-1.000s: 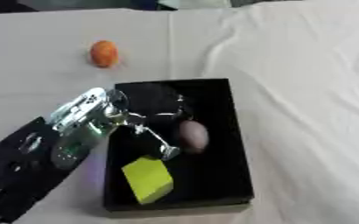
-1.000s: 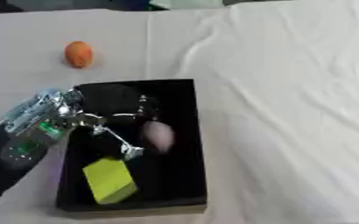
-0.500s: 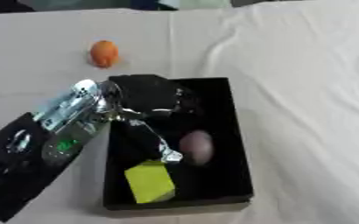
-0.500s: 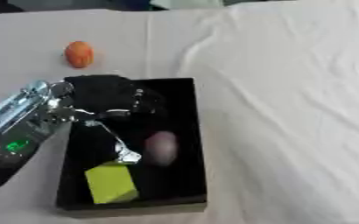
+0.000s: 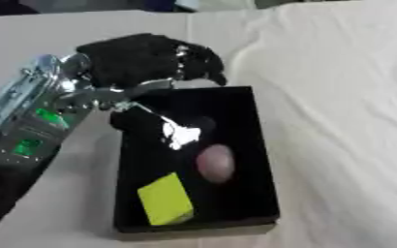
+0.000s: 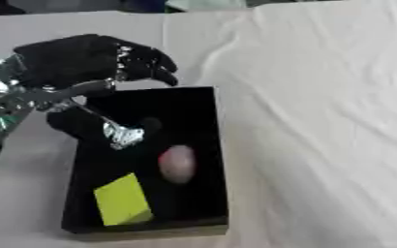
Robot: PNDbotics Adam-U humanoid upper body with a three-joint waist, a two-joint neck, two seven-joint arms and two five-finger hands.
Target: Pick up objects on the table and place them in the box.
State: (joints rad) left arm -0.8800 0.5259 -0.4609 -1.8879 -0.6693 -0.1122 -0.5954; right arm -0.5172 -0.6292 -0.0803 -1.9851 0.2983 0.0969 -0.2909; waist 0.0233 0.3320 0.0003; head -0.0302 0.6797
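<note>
White tablecloth | left hand above box far end

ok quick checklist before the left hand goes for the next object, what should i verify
1. Left hand out of the box: ok, it is above the box's far edge, fingers curled down over the cloth beyond it.
2. Left hand holding nothing: ok, it is empty.
3. Items already in the box: ok, a yellow block and a pinkish oval object lie inside.
4. Next object located: not ok, no loose object shows on the white cloth in either view; the hand covers part of it.
5. Right hand out of the way: cannot tell, it shows in neither view.
</note>
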